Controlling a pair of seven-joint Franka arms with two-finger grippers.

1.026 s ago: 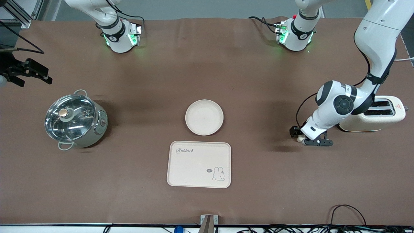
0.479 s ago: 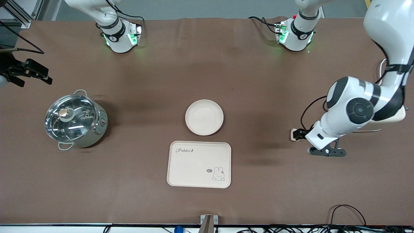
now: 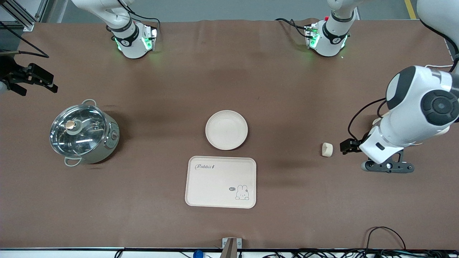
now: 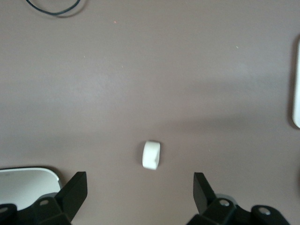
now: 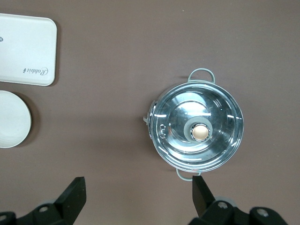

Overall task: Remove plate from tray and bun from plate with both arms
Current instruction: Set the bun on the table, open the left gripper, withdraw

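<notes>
**A:** Where do you see the bun (image 3: 327, 149) now?

**B:** You find it lying on the brown tabletop (image 3: 229, 82), toward the left arm's end, free and touched by nothing. In the left wrist view it lies between the two open fingers but well below them, on the bare surface.

**A:** And the left claw (image 4: 140, 199)?

**B:** It is wide open and holds nothing. You see it up in the air, over the tabletop just beside the bun, in front of the toaster (image 3: 444, 129), which the arm mostly hides.

**A:** What about the plate (image 3: 226, 129)?

**B:** It stands empty in the middle of the tabletop. The tray (image 3: 221, 182) with the rabbit print lies just beside it, nearer to the front camera, with a small gap between them. The plate is not on the tray.

**A:** And the right claw (image 5: 138, 199)?

**B:** You can see it open too, with nothing between its fingers. It waits high over the right arm's end of the tabletop, and its camera looks down on the pot (image 5: 197, 131) with the glass lid. The pot stands well apart from the plate and the tray.
</notes>
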